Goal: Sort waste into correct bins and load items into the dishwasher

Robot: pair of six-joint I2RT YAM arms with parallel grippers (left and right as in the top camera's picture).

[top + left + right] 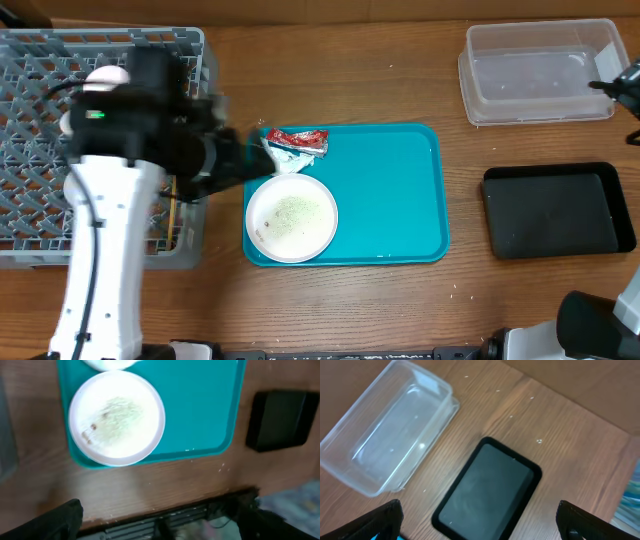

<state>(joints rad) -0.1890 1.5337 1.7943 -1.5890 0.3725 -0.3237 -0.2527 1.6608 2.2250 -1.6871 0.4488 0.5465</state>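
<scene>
We log the plate (291,217), rice crumbs (297,210) on it, on the teal tray (395,200); packet (300,139) and napkin (283,158) just beside it. Tub (540,72) and black tray (557,210) lie on the desk (400,300). Left claw (160,505) apart, empty, near the plate; right claw (479,507) apart, empty, above both bins

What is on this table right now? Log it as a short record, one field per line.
teal tray: centre
white plate: tray's near left, rice-like crumbs on it
red sauce packet: tray's far edge, touching the napkin
clear tub: far right, looks empty
black tray: right, looks empty
dish rack: left, partly covered by left arm
left gripper: open, holding nothing
right gripper: open, holding nothing
</scene>
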